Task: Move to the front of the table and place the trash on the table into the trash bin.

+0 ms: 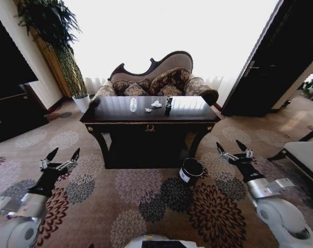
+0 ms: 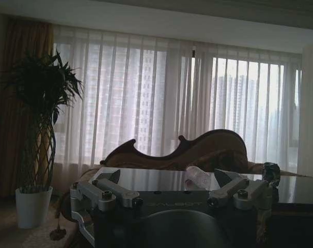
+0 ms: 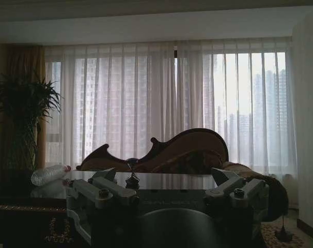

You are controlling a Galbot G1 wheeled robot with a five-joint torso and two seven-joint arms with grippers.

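Note:
The dark glossy table (image 1: 198, 114) stands ahead of me on the patterned carpet. On its top lie the trash: a clear plastic bottle (image 1: 133, 105), two white paper wads (image 1: 156, 104), and a dark can (image 1: 168, 105). The black trash bin (image 1: 191, 170) stands on the floor by the table's front right leg. My left gripper (image 1: 65, 153) is open, raised at the left, well short of the table. My right gripper (image 1: 229, 145) is open at the right, just right of the bin. The left wrist view shows the left gripper (image 2: 167, 178), the bottle (image 2: 198, 177) and the can (image 2: 271, 173). The right wrist view shows the right gripper (image 3: 164, 178) and the bottle (image 3: 49, 174).
A carved sofa (image 1: 156, 77) stands behind the table before curtained windows. A tall plant in a white pot (image 1: 82, 102) is at the back left. A dark door (image 1: 270, 57) stands at the right, and a low bench (image 1: 306, 155) at the right edge. Open carpet lies between me and the table.

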